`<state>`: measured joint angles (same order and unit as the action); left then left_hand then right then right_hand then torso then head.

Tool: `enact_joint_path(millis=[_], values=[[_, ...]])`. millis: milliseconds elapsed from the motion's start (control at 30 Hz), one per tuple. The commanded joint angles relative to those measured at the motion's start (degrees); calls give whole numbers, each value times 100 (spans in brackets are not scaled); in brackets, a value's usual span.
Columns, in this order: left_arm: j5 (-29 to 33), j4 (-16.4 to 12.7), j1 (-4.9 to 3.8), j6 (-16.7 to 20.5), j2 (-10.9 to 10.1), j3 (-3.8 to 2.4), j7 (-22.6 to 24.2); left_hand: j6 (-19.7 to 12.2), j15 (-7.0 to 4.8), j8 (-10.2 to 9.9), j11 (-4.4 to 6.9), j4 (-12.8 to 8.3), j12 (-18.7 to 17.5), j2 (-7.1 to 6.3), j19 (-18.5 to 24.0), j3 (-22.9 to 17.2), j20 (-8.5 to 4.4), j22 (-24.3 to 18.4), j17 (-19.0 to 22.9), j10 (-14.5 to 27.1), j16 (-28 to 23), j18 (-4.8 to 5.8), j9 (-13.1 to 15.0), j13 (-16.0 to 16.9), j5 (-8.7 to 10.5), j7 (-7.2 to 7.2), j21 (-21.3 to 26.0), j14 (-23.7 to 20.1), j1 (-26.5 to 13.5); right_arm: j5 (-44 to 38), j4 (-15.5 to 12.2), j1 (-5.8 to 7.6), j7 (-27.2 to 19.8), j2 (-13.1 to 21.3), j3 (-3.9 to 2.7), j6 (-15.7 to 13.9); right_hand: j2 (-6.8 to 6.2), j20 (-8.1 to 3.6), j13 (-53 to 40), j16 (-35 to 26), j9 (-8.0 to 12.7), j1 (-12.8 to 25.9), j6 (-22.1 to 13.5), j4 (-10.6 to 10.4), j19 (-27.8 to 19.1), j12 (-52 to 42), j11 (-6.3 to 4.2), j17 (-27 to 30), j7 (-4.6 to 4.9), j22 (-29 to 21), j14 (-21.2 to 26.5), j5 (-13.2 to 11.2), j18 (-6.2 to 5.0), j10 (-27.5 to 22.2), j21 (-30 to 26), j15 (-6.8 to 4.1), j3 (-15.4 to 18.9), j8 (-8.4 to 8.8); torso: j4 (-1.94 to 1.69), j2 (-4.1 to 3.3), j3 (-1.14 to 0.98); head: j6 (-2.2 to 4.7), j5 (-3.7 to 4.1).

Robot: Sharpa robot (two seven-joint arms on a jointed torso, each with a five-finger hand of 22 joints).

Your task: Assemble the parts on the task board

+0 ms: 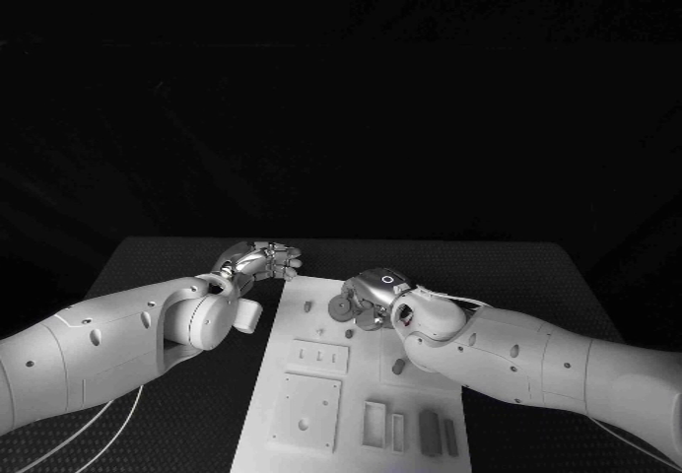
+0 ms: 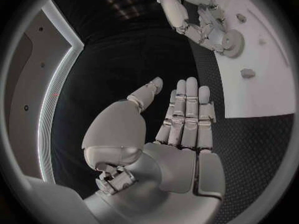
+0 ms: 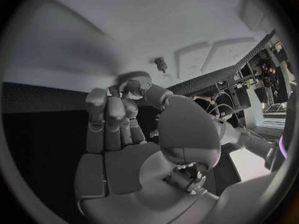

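The white task board (image 1: 277, 394) lies in the middle of the table. My right hand (image 1: 376, 294) hovers over its far end and pinches a round, disc-like part (image 1: 344, 307) between thumb and fingers; the same round part (image 3: 133, 78) shows at the curled fingertips, and again as a disc (image 2: 232, 40) under the right hand (image 2: 187, 12). My left hand (image 1: 264, 260) is beside the board's far left corner. In the left wrist view the left hand (image 2: 181, 129) has straight fingers, the thumb apart, and nothing in it. Small pegs (image 1: 308, 306) stand on the board.
Two raised square plates (image 1: 310, 402) sit on the board's left half. Several upright grey bars (image 1: 430, 434) stand near its front edge. A small peg (image 3: 161, 63) and shallow recesses (image 3: 193, 59) lie on the board ahead of my right hand. Black matting (image 1: 170, 266) surrounds the board.
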<state>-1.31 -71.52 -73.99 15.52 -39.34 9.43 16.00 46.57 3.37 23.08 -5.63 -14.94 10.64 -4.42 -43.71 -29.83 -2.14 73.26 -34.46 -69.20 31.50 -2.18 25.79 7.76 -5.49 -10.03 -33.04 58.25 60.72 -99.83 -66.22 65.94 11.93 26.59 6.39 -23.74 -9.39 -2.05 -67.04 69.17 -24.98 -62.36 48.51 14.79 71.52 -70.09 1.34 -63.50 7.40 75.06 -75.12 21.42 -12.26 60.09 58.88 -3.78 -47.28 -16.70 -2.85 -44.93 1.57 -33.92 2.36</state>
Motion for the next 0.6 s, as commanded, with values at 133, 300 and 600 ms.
enact_joint_path(millis=[133,300,600], values=[[14,-10,-6,-58,3,-5,23,-30,8,-15,-16,22,-38,-8,21,-7,-9,-5,-10,4,27,-79,8,-2,21,3,-40,2,-68,110,-13,-32,-42,70,11,146,35,17,-8,-31,39,162,133,34,-16,37,90,-22,124,24,-29,545,-274,-224,38,-18,-37,33,4,0,-6,-5,-9],[14,-11,-6,-55,-1,-5,20,-34,8,-18,-17,24,-40,-8,21,-7,-9,-6,-10,5,27,-79,8,-3,21,2,-40,2,-71,118,-52,-48,-38,137,11,100,83,7,-11,-41,67,192,118,70,-14,41,98,-36,133,17,-32,867,-274,-225,34,-11,-111,52,5,0,-9,-6,-9],[14,-15,-6,-57,-17,-5,19,-40,8,-22,-18,24,-42,-10,22,-9,-10,-7,-10,7,27,-80,9,-3,20,0,-41,2,-70,201,-249,-78,-84,348,9,-374,82,2,-14,-47,79,213,127,84,-7,39,101,-44,137,14,-36,988,-274,-220,35,-9,-149,52,8,1,-11,8,-14]])
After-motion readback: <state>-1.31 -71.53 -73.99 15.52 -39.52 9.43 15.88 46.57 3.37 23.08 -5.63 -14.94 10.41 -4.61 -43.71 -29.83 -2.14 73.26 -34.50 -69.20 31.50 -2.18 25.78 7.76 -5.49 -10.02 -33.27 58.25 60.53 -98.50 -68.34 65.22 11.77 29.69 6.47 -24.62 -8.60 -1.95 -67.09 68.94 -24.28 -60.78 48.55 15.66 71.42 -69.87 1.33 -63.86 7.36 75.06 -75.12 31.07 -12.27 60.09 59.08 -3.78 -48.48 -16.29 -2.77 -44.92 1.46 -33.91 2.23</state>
